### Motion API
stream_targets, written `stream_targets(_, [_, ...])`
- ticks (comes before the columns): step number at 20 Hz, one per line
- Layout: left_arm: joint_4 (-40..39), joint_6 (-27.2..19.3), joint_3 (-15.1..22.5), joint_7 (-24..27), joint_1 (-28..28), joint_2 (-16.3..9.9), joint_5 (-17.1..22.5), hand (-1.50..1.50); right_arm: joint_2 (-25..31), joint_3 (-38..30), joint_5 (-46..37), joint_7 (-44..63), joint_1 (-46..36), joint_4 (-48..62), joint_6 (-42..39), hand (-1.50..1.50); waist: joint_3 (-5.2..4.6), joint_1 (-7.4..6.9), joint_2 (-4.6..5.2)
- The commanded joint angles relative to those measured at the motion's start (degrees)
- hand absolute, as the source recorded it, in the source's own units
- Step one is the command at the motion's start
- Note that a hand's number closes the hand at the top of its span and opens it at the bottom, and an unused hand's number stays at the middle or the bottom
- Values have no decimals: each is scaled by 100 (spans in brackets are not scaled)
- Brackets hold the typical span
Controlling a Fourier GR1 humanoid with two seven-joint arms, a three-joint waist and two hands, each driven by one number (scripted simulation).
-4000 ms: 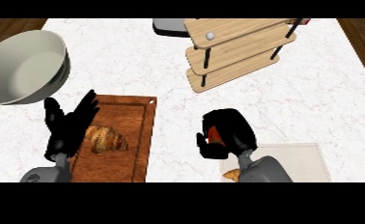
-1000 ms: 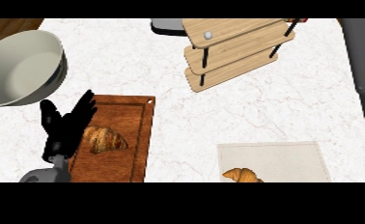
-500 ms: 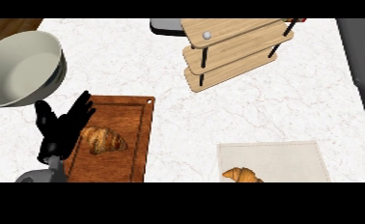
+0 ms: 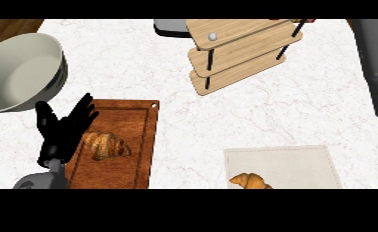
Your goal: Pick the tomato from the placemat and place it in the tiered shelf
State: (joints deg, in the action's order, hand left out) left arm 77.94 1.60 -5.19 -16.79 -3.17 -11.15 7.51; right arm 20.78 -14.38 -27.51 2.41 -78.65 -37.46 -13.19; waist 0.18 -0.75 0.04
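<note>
The pale placemat (image 4: 295,163) lies at the lower right with a croissant (image 4: 249,180) on its near left corner; no tomato shows on it. A wooden tiered shelf (image 4: 240,51) stands at the top centre-right, and a sliver of red (image 4: 310,20) shows at its far right corner by the picture's top. My left hand (image 4: 63,128) rests open, fingers up, over the left edge of the cutting board. My right hand is out of view.
A brown cutting board (image 4: 118,143) at lower left carries a second croissant (image 4: 105,144). A large pale bowl (image 4: 22,73) sits at the left edge. A grey object (image 4: 171,27) lies behind the shelf. A dark strip (image 4: 366,51) runs down the right edge.
Four seconds ago my right hand was at lower centre, curled round something red; it has since left the view. The left hand has barely moved.
</note>
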Motion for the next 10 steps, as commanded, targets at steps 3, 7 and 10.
stream_targets(3, [-47, 76, 55, 180, 208, 72, -37, 0, 52, -788, 707, 134, -273, 471, 125, -150, -20, -77, 34])
stream_targets(7, [-182, -51, -35, -18, -119, 10, -82, 0, -3, -1212, 1243, 482, -298, 387, 104, -150, -19, 19, 11])
stream_targets(10, [-29, 107, -46, 10, 82, -42, 2, 0, 322, -1492, 1393, 590, -472, 626, 340, -150, -19, -52, 29])
